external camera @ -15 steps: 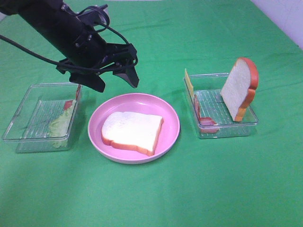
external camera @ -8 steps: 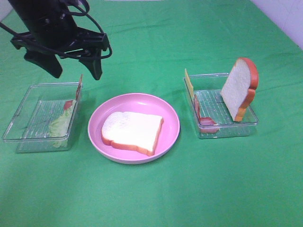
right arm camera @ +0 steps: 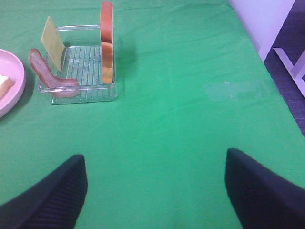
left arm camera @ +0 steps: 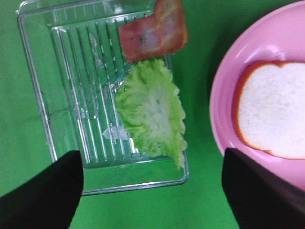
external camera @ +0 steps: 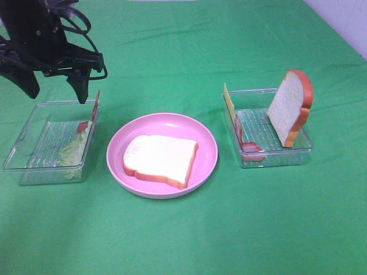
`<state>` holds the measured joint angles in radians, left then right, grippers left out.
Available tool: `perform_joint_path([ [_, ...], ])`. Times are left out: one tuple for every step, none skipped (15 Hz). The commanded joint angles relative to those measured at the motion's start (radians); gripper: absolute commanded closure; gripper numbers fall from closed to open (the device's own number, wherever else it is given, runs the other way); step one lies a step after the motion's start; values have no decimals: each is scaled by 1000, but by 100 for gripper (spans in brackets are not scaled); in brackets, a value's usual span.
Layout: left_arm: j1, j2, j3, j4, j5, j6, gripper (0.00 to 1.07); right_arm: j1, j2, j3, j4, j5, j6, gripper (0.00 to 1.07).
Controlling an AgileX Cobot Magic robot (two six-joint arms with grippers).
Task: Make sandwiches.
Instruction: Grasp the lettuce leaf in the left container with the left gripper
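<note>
Two black fingers of the left gripper are spread wide and hold nothing. In the overhead view the gripper hangs at ten o'clock from the centre, above the far edge of the left tray, a clear, rectangular plastic box with a ribbed floor.

Inside that tray, against the wall nearest the plate, lies a crinkled pale green lettuce leaf. At the far end of the leaf, a flat reddish-pink bacon piece leans on the same wall.

At the centre sits a round, smooth pink plate with a raised rim. One bread slice lies flat on it, white with an orange-brown crust.

At three o'clock is the right tray, of the same clear ribbed plastic. A second bread slice stands upright against its outer wall. A thin yellow cheese square stands at its inner wall, and a curled bacon strip lies beside the cheese.

The right gripper shows only in its own wrist view. Its dark, ridged fingers are wide apart and empty above the matte green cloth, well apart from the right tray.
</note>
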<state>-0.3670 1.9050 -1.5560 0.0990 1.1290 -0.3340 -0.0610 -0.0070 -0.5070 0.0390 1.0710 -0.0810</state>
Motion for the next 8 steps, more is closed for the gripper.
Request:
perform_joint_path([
  [0,33,-4,-14,43,11,31,-3,-13,3,-3,-13,10,32],
  [-3,54,-4,-35,61,28,31,-3,-13,3,-3,-13,10,32],
  [-3,96,-4,-39,62,26,31,-3,-13,3,-3,-13,10,32],
  [-3,110,-4,-42,56,25,31,-3,-13,3,-3,-13,10,32],
  [-3,126,-4,-47,48,25,31,-3,-13,3,-3,-13,10,32],
  [-3,139,-4,-50,39,25,31,-3,-13,3,-3,-13,10,32],
  [-3,146,-4,-51,34,25,31,-3,-13,3,-3,-13,10,32],
  [-3,163,-4,-53,19,25,33,-3,-13,3,-3,-13,10,32],
])
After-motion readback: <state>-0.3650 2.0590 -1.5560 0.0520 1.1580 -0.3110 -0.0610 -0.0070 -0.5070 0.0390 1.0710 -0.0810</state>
